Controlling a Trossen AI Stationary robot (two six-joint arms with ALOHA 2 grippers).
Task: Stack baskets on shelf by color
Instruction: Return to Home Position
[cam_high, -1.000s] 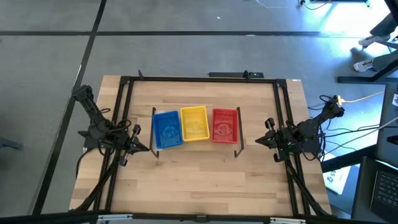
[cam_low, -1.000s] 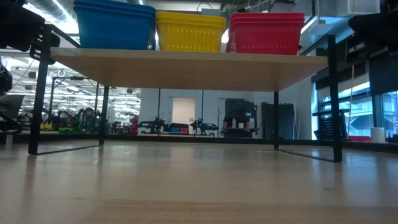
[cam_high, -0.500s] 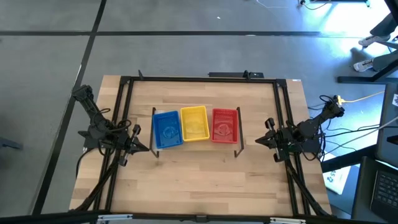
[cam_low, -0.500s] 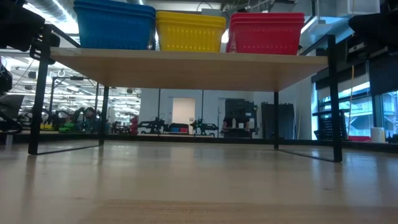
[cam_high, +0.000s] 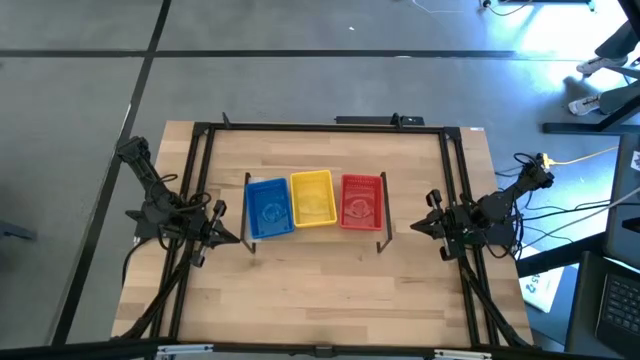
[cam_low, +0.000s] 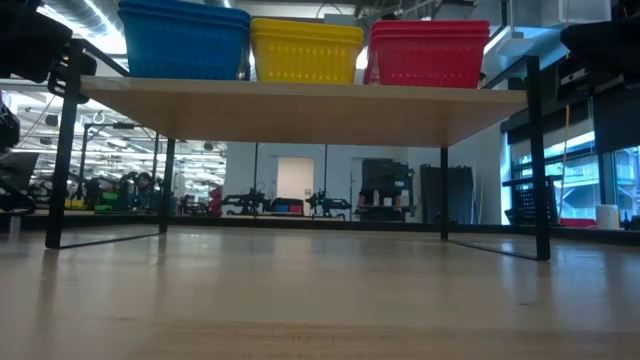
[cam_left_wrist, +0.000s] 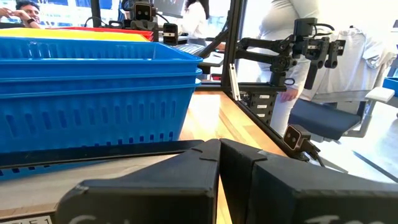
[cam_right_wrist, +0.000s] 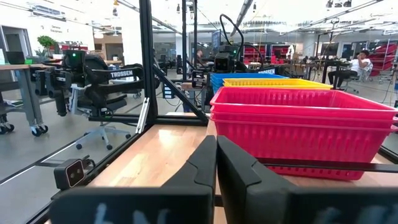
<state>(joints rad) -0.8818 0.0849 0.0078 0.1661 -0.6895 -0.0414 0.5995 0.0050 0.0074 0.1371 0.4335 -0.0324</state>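
Three basket stacks stand side by side with their bottoms on the low wooden shelf: blue on the left, yellow in the middle, red on the right. The low view shows them on the shelf board: blue, yellow, red. My left gripper is shut and empty beside the shelf's left end, near the blue stack. My right gripper is shut and empty beside the shelf's right end, near the red stack.
A black metal frame runs around the tabletop. Bare wood lies between the shelf and the table's near edge. People and chairs show in the room beyond the table.
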